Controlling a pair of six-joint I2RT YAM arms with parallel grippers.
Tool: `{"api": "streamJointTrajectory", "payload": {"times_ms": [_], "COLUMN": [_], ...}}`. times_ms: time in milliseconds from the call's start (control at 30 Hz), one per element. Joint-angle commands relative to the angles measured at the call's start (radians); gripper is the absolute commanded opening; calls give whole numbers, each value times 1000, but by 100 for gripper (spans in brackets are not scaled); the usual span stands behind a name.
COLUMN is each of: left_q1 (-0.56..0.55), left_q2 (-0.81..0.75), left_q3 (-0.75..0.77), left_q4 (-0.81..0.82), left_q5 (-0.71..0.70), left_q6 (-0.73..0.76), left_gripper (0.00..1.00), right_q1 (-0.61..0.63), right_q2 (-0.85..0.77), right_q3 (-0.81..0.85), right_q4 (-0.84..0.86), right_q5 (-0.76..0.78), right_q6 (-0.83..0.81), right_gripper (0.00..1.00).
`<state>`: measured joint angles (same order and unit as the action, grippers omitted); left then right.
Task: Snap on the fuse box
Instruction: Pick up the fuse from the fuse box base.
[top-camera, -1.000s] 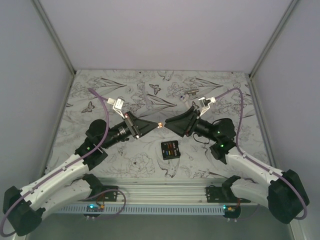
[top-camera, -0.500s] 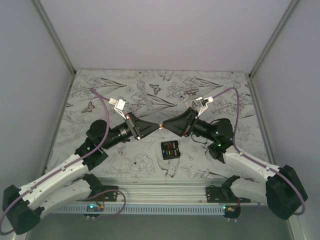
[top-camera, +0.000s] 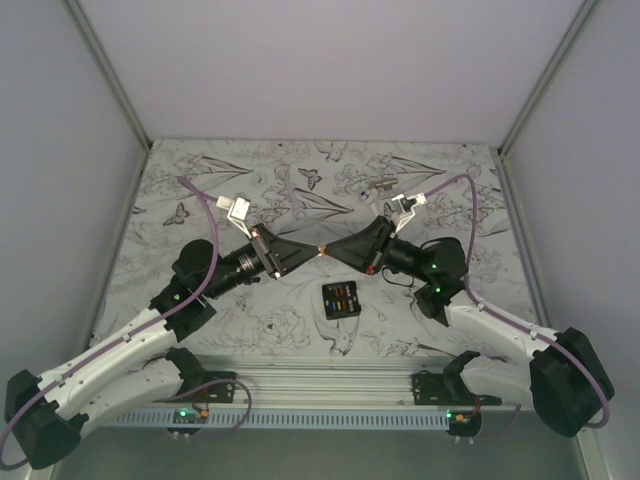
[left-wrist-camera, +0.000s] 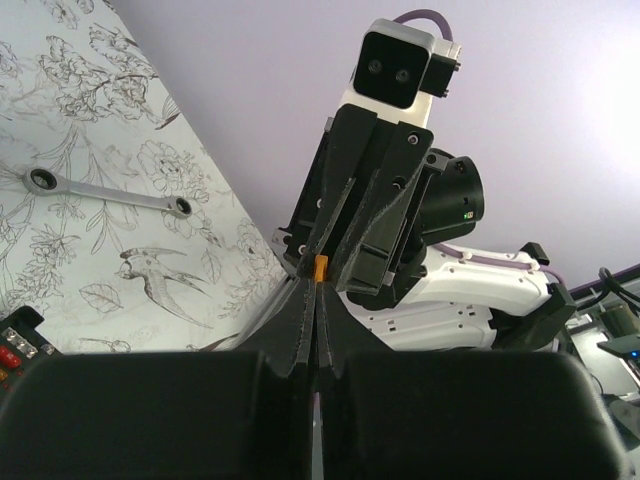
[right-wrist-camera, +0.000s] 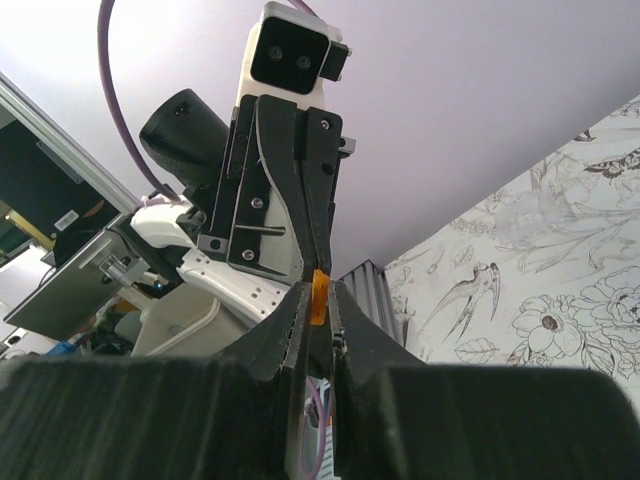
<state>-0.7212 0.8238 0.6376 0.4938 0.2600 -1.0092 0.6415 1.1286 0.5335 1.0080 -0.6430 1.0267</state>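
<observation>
The fuse box (top-camera: 340, 299) lies flat on the flower-patterned table (top-camera: 200, 190), near the front edge, with its coloured fuses facing up. No gripper touches it. Above and just behind it the two grippers meet tip to tip. The right gripper (top-camera: 333, 250) pinches a small orange part (right-wrist-camera: 319, 297). The left gripper (top-camera: 311, 252) has its jaws pressed almost together, tips at this part. A silver wrench (left-wrist-camera: 110, 195) lies farther back.

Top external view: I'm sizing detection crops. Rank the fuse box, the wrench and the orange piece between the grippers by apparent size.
1. fuse box: largest in area.
2. wrench: roughly as long, but far thinner.
3. orange piece: only a speck.
</observation>
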Motion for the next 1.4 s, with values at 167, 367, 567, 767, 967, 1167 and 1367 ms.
{"api": "streamJointTrajectory", "payload": {"times_ms": [167,367,567,767,967,1167,1367], "left_q1": [-12,-12,0,41,93,101,109], "left_q2": [-9,-19,-59,-135,-155,-122,-4], "left_q3": [14,-6,-66,-84,-84,-87,-115], "left_q4": [35,34,-64,-314,-561,-668,-670], "left_q5": [-7,-20,-91,-173,-233,-306,-387], "left_q6": [15,23,74,185,259,299,333], "left_gripper": [0,7,31,49,66,81,96], "right_q1": [19,19,19,22,65,191,337], "right_q2": [7,-29,-112,-161,-147,-70,71], "right_q3": [29,29,46,48,82,162,289], "right_q4": [52,-59,-378,-666,-888,-1083,-1275], "right_q5": [-22,11,115,278,486,735,960], "right_q6": [3,-68,-225,-333,-411,-431,-396], "right_gripper": [0,0,0,0,0,0,0]}}
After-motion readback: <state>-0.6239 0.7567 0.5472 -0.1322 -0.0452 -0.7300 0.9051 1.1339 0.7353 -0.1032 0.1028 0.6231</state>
